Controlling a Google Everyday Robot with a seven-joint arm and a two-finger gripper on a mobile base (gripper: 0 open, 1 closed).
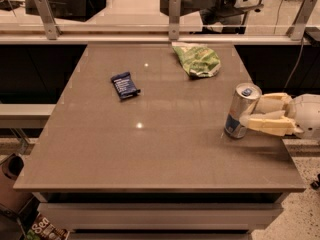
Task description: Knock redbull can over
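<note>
- While poised by the counter's (100,154) right edge, brackets the standing redbull can (241,111) there with tool (251,111) fingers spread — near finger touching it.
- To topple cleanly, push high, leftward onto open counter — not toward the edge.
- Well apart: chip bag (197,60), wrapper (125,85).

A dark blue wrapper (125,85) and green bag (197,60) lie apart on the table (150,159).
</note>
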